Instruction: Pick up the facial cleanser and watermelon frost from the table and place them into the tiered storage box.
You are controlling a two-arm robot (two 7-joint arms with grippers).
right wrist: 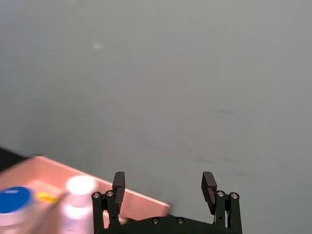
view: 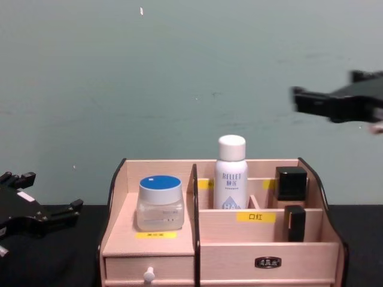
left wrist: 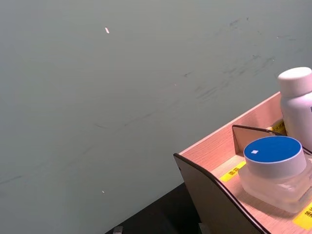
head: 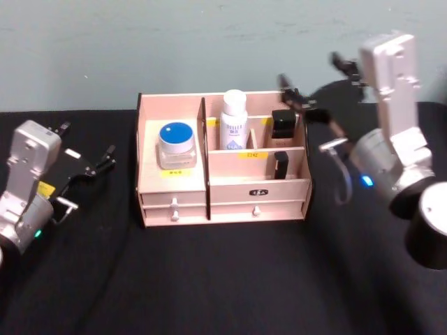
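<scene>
My left gripper (head: 105,159) sits left of the tiered storage box (head: 222,202), fingers spread and empty; inside the box I count one blue-lidded jar (head: 177,144) in the left compartment, one white bottle (head: 234,120) upright, two black items (head: 282,124) (small, unclear); right gripper (right wrist: 165,186) hovers above the box's right end, spread wide, empty.

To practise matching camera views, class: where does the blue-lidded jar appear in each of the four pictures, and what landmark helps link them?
Head view: jar in the box's left compartment.
Left wrist view: jar at lower right, bottle behind.
Right wrist view: blue lid at the lower left edge, blurred.
Chest view: jar left of centre, above a drawer.
Shared landmark: the white bottle standing beside it.
</scene>
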